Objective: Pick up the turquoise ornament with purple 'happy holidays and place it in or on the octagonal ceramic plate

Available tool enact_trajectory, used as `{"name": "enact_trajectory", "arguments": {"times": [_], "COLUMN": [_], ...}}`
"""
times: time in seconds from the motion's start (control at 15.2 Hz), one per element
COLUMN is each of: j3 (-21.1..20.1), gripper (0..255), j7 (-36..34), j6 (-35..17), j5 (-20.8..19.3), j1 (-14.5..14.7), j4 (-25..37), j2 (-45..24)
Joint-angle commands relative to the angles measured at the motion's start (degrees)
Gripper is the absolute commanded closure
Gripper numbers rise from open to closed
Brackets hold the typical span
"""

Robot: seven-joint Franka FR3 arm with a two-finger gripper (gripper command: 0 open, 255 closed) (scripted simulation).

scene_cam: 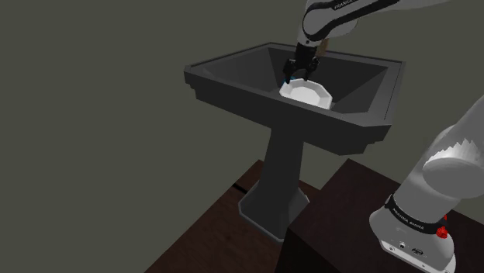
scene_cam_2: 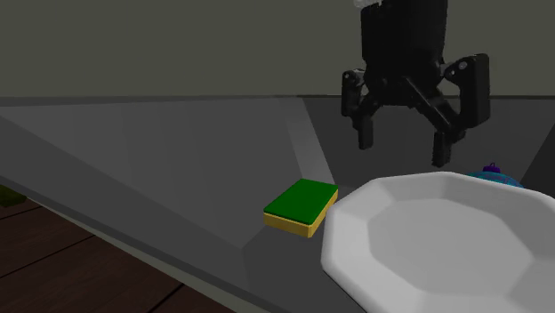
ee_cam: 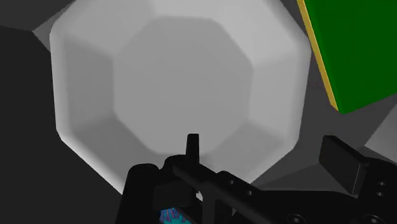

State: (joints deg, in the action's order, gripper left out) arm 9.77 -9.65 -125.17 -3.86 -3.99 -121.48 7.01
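From the shoulder view, saw a dark grey pedestal sink (scene_cam: pixel 256 105) standing on a dark wooden floor (scene_cam: pixel 209 233). Found a white octagonal plate (scene_cam: pixel 309 95) lying flat in its basin. Noticed the all-black two-finger gripper (scene_cam: pixel 299 77) hanging just above the plate's edge at that view's left, at the end of the white arm (scene_cam: pixel 333 19) coming in from the upper right.

From the second exterior view, saw the gripper hanging above the plate's far side, fingers spread well apart, nothing between them. Found the turquoise round ornament with a purple top (scene_cam_2: pixel 494 176) low behind the plate's far rim, at that view's right, lower than the fingertips and untouched by them. Could not tell whether it touched the plate. Saw also a green sponge with a yellow underside (scene_cam_2: pixel 301 206) resting in the basin at the plate's left, near it but apart.

From the wrist view, looked straight down on the plate, with the sponge off beside it. Found a small turquoise and purple piece of the ornament by the base of one finger, outside the plate's rim, mostly hidden by the gripper. Could not read any lettering on it.
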Motion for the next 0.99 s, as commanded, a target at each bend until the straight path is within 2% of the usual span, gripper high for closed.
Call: {"name": "enact_trajectory", "arguments": {"times": [0.0, 0.2, 0.4, 0.46, 0.92], "j3": [-1.83, -3.0, -2.53, -2.12, -0.78], "gripper": [0, 0, 0, 0, 0], "j7": [-12.59, -32.25, -51.54, -55.85, -56.44], "j6": [-6.62, -10.65, -9.5, -8.56, -12.49], "j5": [-7.9, -22.33, -36.7, -39.8, -40.8], "j1": [-0.67, -1.19, -0.41, 0.08, -1.08], "j4": [-0.02, 2.52, 7.41, 8.86, 9.64], "j2": [-2.77, -7.33, -12.54, -13.88, -17.78]}}
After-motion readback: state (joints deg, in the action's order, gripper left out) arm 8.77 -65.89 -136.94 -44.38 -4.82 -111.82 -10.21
